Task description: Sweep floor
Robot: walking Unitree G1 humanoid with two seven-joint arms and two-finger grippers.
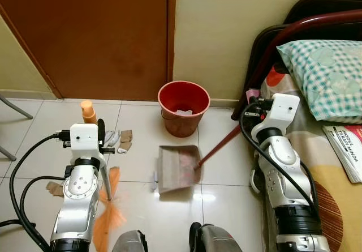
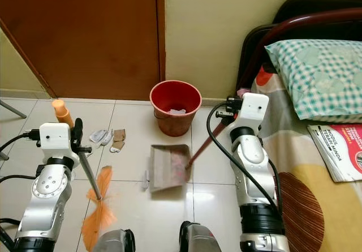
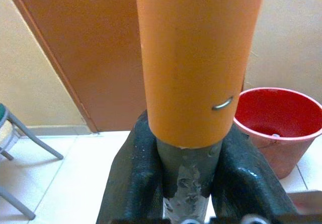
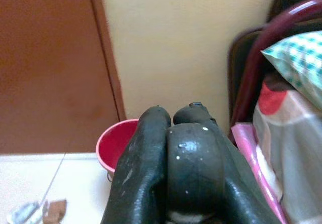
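We clamp the broom (image 1: 106,192) in our left gripper (image 3: 191,183), right gripper (image 4: 171,168) steadying the dustpan (image 1: 179,169) handle to catch scraps (image 1: 121,140).

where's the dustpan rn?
In the left eye view the dustpan lies on the floor tiles at centre, just in front of the red bucket, right of the paper scraps.

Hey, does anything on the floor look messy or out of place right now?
Yes: crumpled scraps lie loose on the tiles beside the left gripper, unswept, and another scrap lies apart. The dustpan sits before the red bucket.
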